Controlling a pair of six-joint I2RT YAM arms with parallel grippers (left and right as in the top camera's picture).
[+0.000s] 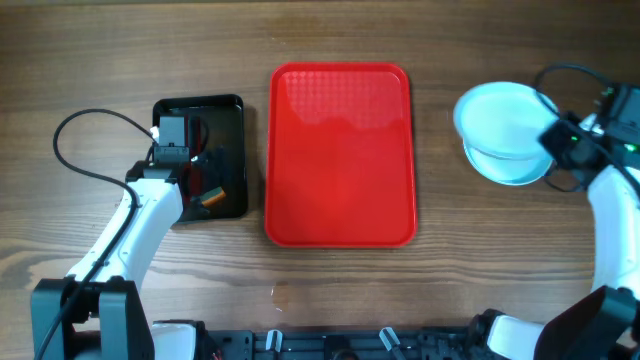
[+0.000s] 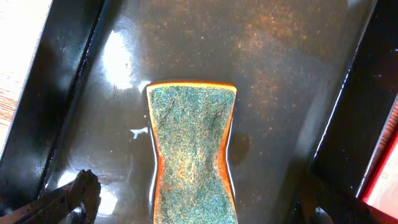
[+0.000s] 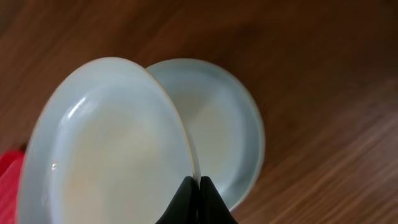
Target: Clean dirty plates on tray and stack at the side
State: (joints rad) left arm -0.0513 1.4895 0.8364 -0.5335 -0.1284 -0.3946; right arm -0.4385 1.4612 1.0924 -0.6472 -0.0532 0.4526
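The red tray (image 1: 340, 155) lies at the table's middle with nothing on it. Right of it, my right gripper (image 1: 552, 138) is shut on the rim of a pale-blue plate (image 1: 502, 122) and holds it tilted above another plate (image 1: 520, 170) lying on the table. In the right wrist view the held plate (image 3: 112, 149) is pinched at its edge by my right gripper (image 3: 199, 183), with the lower plate (image 3: 230, 130) behind it. My left gripper (image 2: 193, 205) is open, its fingers either side of the green-topped orange sponge (image 2: 193, 149) in the black tray (image 2: 280, 74).
The black tray (image 1: 225, 110) stands left of the red tray, with my left wrist over it. My left arm's black cable (image 1: 75, 150) loops above the wood at the far left. The red tray's edge shows at the left wrist view's right border (image 2: 382, 180).
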